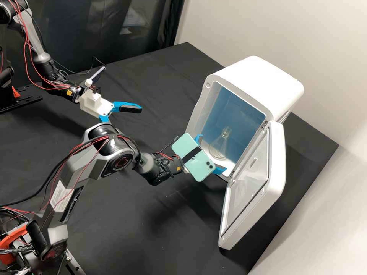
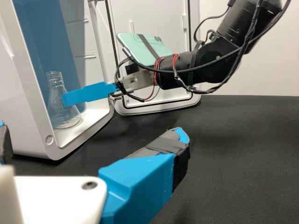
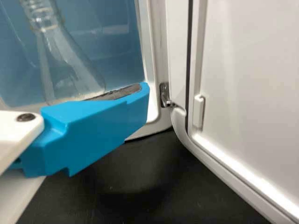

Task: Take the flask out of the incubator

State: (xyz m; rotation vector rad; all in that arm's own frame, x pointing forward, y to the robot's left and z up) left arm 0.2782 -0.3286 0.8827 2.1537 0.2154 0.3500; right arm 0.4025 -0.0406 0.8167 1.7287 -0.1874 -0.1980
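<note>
A clear glass flask [image 1: 223, 142] stands upright on the floor of the white incubator [image 1: 260, 80], whose door [image 1: 267, 179] hangs wide open. My right gripper [image 1: 209, 154] is open at the chamber's mouth, one blue finger above and one below in the high view. In the left wrist view one of its fingers [image 2: 88, 93] runs alongside the flask [image 2: 58, 100]. The right wrist view has the flask [image 3: 60, 60] close beyond a finger [image 3: 93, 121]; I cannot tell if they touch. My left gripper [image 1: 118, 113] hovers open over the bench far to the left, holding nothing.
The incubator's open door [image 3: 243, 93] stands close beside the right gripper. A teal phone-like camera [image 1: 193, 156] rides on the right wrist. Red cables trail along both arms. Bare black bench [image 1: 160, 84] lies between the left gripper and the incubator.
</note>
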